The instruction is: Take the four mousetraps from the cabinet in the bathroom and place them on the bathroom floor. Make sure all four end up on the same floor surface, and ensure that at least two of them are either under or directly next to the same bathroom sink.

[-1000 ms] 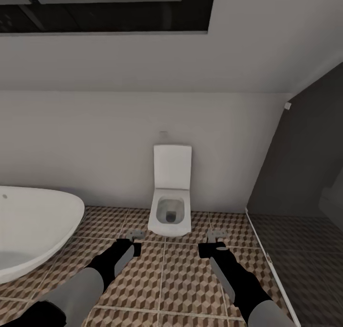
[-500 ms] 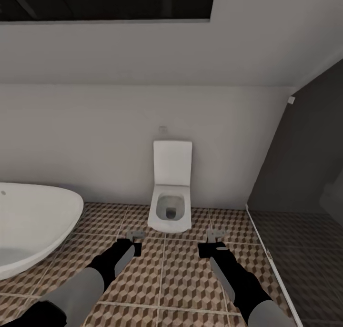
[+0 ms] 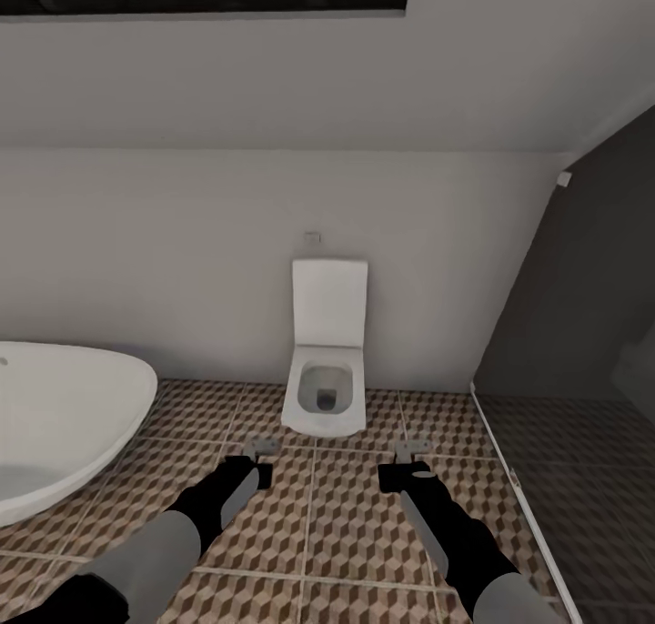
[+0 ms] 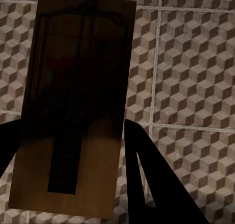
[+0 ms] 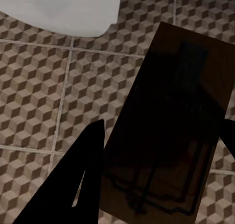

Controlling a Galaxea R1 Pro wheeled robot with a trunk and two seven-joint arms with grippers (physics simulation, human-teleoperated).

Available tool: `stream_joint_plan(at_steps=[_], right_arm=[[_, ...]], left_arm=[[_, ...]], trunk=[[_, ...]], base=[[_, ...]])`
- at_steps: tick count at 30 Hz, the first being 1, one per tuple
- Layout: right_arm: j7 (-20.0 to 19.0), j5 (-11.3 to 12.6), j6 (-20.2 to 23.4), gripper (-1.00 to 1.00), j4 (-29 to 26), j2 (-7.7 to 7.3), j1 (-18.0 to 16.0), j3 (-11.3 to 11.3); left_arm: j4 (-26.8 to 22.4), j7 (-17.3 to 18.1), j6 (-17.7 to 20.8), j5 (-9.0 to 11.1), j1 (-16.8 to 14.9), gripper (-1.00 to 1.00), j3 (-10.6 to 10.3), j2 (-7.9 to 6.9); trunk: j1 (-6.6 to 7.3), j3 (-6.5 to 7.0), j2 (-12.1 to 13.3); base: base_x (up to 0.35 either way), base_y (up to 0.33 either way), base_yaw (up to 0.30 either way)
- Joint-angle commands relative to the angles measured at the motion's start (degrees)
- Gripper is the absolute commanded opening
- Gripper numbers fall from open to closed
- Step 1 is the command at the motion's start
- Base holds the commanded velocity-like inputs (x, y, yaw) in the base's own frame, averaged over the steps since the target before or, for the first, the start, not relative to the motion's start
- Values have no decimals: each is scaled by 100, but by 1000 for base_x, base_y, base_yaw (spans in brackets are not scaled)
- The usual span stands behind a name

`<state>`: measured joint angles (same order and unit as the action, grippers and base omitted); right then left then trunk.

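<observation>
Here, my left gripper [image 4: 73,150] clamps a flat dark-brown wooden mousetrap [image 4: 73,106]; my right gripper [image 5: 161,150] grips another dark mousetrap [image 5: 171,121] above the cube-patterned bathroom floor [image 3: 346,524], near the white toilet [image 3: 326,397].

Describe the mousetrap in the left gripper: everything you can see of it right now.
The mousetrap is a flat rectangular plate, wood-like, brown at its edges and shaded nearly black across the middle. Thin dark wire parts lie on its face: a loop frame near one end and a straight bar running along the middle. It looks intact and lies flat-on to the wrist camera, held above the cube-patterned bathroom floor. The left gripper is shut on it, one dark finger at each long edge. In the head view it is a small grey sliver at the fingertips.
</observation>
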<state>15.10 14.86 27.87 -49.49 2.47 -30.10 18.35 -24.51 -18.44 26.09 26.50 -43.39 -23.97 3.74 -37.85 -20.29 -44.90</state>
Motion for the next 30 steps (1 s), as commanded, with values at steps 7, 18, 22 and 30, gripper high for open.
stream_joint_plan(at_steps=[7, 18, 22, 30], right_arm=[[55, 61, 16, -100, -8, -1, -5, 28], [55, 61, 16, -100, -8, 6, -5, 28], [55, 61, 16, -100, -8, 7, -5, 28], [55, 61, 16, -100, -8, 9, -5, 34]], left_arm=[[-10, -45, 20, 39, -3, -100, -149, 0], [-10, -44, 19, 39, -3, -100, -198, 15], [-3, -45, 19, 39, -3, -100, -203, 66], [-2, -46, 19, 39, -3, -100, -204, 82]], trunk=[[-155, -198, -289], [-397, -495, -730], [-485, -603, -891], [-660, -820, -1211]], base=[[0, 0, 0], [0, 0, 0], [0, 0, 0], [0, 0, 0]])
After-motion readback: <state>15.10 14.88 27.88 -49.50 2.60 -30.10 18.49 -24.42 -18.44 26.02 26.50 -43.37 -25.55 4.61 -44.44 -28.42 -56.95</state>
